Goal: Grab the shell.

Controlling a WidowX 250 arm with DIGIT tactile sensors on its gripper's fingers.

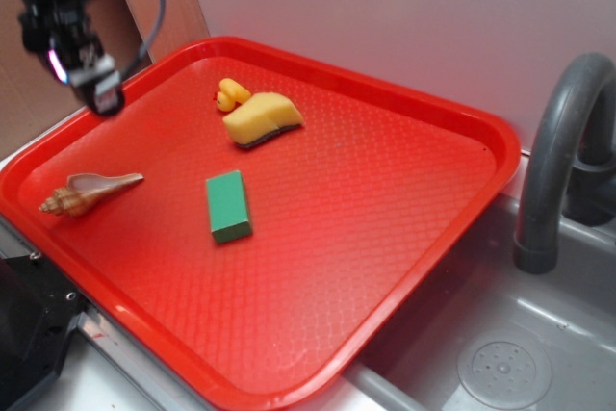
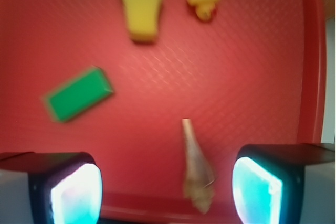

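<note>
Four small things lie on the red tray (image 1: pixel 404 103): the shell (image 1: pixel 89 192), a green block (image 1: pixel 228 205), a yellow sponge (image 1: pixel 262 118) and a yellow rubber duck (image 1: pixel 231 94) just beyond the sponge's far side. The shell rests near the tray's left rim, its ridged spire pointing at the rim and its thin tip toward the block. The end effector (image 2: pixel 167 184) hangs above the tray's left corner, holding nothing, its fingers (image 2: pixel 256 186) spread wide. In the blurred wrist view the shell (image 2: pixel 196 170) lies between them, nearer the right one. A grey faucet (image 1: pixel 563 151) stands over the sink (image 1: pixel 500 353) beside the tray.
</note>
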